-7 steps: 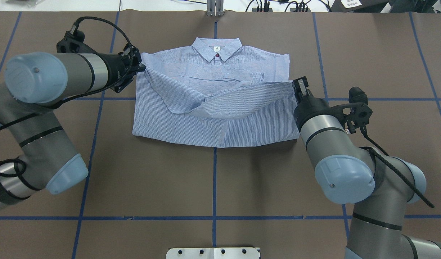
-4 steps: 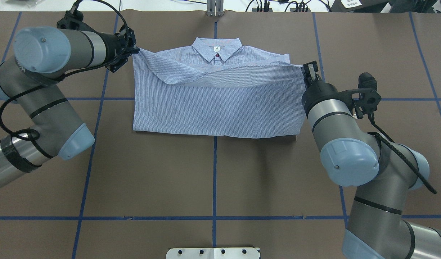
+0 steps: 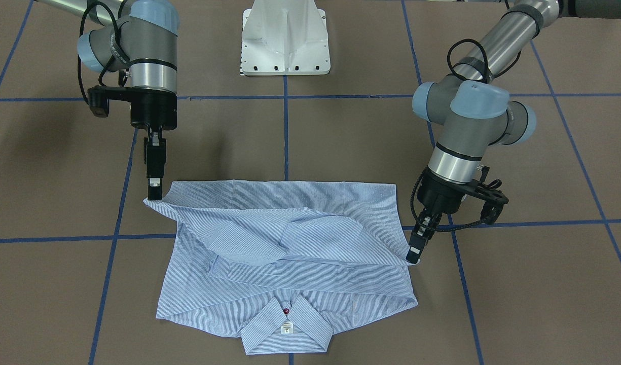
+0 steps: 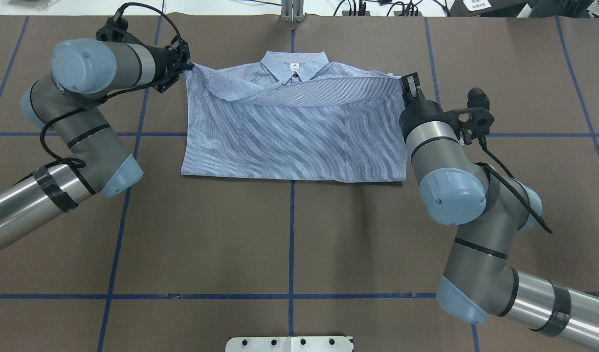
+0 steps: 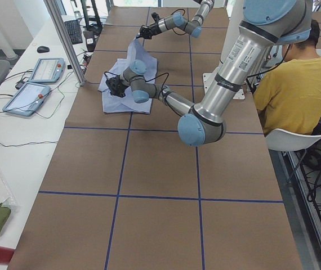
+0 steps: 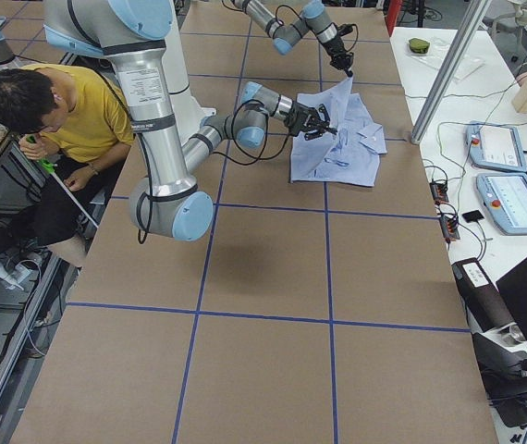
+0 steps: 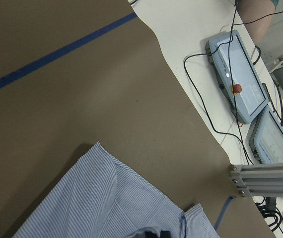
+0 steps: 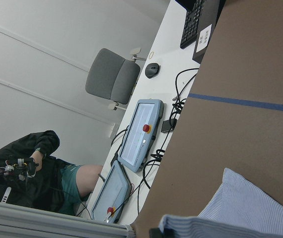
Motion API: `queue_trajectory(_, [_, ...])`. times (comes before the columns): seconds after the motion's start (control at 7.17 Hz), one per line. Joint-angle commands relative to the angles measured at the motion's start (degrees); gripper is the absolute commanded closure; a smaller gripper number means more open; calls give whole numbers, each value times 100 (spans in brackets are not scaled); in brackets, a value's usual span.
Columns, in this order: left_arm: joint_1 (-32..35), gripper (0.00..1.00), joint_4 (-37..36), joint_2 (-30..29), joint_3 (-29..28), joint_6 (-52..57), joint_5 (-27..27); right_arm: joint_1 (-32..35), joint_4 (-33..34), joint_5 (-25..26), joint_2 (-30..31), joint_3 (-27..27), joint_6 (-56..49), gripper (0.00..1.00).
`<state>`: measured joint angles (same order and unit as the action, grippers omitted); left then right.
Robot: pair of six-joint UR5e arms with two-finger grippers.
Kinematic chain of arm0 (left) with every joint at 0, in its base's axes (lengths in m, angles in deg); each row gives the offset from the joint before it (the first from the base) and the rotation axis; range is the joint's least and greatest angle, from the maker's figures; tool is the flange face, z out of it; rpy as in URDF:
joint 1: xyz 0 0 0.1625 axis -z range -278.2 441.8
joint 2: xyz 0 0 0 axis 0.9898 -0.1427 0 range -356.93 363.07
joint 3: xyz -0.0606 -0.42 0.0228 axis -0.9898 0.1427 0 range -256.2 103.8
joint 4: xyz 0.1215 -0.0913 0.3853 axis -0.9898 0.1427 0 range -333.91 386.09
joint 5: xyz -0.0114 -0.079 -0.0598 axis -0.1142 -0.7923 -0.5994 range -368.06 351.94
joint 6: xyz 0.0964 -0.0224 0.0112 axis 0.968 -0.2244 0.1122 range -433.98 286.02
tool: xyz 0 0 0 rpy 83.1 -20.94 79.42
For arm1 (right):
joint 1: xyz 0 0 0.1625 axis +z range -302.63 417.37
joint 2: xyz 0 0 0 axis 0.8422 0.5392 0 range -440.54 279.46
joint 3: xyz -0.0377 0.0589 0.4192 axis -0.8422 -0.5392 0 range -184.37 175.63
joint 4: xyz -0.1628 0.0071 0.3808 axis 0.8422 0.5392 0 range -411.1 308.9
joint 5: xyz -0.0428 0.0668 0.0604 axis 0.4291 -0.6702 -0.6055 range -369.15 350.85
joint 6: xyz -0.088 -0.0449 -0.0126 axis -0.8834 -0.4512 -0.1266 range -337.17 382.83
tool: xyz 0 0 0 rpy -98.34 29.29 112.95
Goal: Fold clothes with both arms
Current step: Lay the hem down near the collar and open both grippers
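The left gripper (image 4: 188, 66) and right gripper (image 4: 407, 84) have pulled the hem of the shirt (image 4: 294, 146) further toward the collar (image 4: 294, 66), so the fold now hides the sleeves

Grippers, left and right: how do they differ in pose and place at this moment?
The left gripper holds its shirt corner close to the collar; the right gripper holds its corner farther from it. In the overhead view the left gripper points sideways, toward the shirt; the right gripper points forward, away from the robot. Both have jaws shut on a corner of the lifted flap.
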<state>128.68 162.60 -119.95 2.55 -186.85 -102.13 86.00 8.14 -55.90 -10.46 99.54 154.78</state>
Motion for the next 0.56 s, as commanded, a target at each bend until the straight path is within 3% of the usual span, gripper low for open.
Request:
queue_trajectory(0.0, [5,100,217,-283,-507,90,3,125,-54,-19,-344,-605,-29,100])
queue_trajectory(0.42, [23,100,929,-495,-1439,107,38,625,-228,-982,-714,-1432,-38,100])
